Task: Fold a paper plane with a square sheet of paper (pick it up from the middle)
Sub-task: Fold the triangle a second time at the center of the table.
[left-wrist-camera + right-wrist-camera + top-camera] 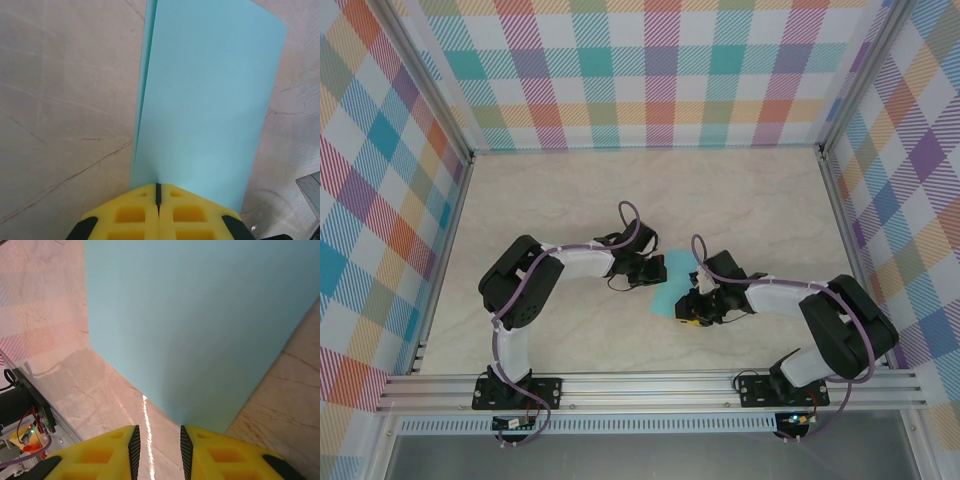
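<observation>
The square sheet of paper (pixel 672 272) is turquoise and lies between my two grippers at the middle of the table. In the left wrist view the paper (pixel 210 100) looks doubled over, with a second layer showing along its left edge. My left gripper (pixel 158 186) is shut, its yellow fingertips meeting at the paper's near edge and pinching it. From above, the left gripper (pixel 652 272) sits at the sheet's left side. My right gripper (pixel 158 432) stands slightly open over bare table, and the paper (pixel 200 320) begins just ahead of its right finger. From above, the right gripper (pixel 688 312) is at the sheet's near corner.
The marble-patterned table (pixel 570 200) is walled by checked panels on three sides. An aluminium rail (pixel 650 385) carrying both arm bases runs along the near edge. Purple cables loop above each wrist.
</observation>
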